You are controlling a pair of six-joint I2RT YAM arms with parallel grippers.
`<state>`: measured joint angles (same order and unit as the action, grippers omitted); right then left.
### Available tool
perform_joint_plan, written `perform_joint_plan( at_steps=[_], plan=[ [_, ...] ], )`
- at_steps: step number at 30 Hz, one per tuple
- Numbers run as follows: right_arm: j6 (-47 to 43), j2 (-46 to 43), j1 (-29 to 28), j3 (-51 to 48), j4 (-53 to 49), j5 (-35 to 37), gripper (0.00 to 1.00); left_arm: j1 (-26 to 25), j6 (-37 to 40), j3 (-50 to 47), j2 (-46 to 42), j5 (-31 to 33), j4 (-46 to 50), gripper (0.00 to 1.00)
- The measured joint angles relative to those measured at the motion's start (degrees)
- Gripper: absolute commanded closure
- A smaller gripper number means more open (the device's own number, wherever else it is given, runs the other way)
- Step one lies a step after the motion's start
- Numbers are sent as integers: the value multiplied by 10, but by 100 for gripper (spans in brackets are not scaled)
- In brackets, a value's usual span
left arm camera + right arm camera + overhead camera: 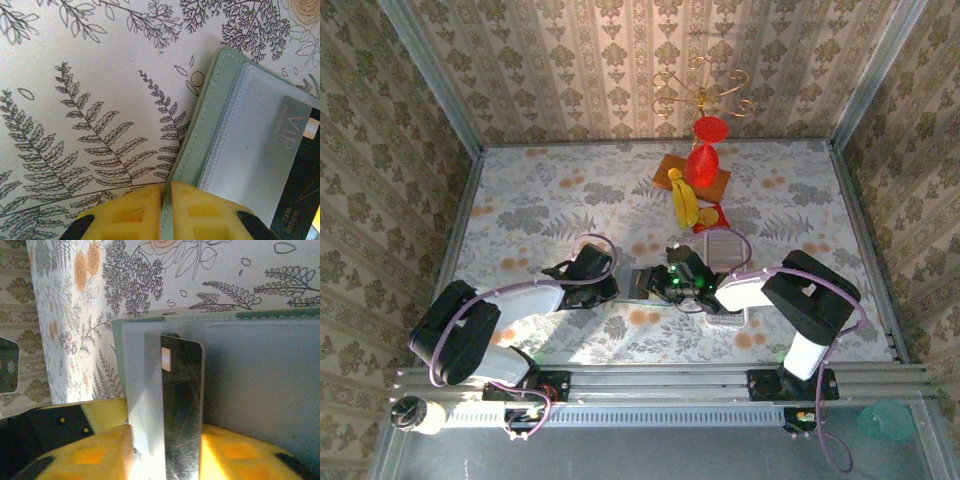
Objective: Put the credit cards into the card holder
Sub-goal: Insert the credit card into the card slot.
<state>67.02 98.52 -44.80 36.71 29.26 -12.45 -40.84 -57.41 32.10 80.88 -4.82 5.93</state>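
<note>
Left wrist | left gripper (165, 212) clenched on card holder (200, 135) edge at 6 o'clock | dark credit card (295, 170) partway into clear pocket from 3 o'clock | right gripper (165, 445) around card, clamped or loosened: cannot tell | step: inserting | next: push card home, holder pinned.

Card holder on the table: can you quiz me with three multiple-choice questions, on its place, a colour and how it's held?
1. Where does the card holder lie? A on the white tray; B between the left tool and right tool; C in a far corner.
2. What colour is the card in its clear pocket? A dark; B pink; C yellow.
3. How is the left tool? A wide open; B shut on nothing; C shut on the holder's edge.
Answers: B, the top view shows it between them; A, the VIP card looks dark; C, yellow pads pinch the green edge.
</note>
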Motion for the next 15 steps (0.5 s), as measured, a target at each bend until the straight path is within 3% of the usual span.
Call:
perform_joint_plan(
  at_steps=[6,15],
  plan=[
    [-26,-20,-1,10,-54,6,55,-3,0,-3,-3,3,-3,88],
    [-53,-26,-1,28,-116,17,76,-5,0,-4,-3,6,-4,89]
  ],
)
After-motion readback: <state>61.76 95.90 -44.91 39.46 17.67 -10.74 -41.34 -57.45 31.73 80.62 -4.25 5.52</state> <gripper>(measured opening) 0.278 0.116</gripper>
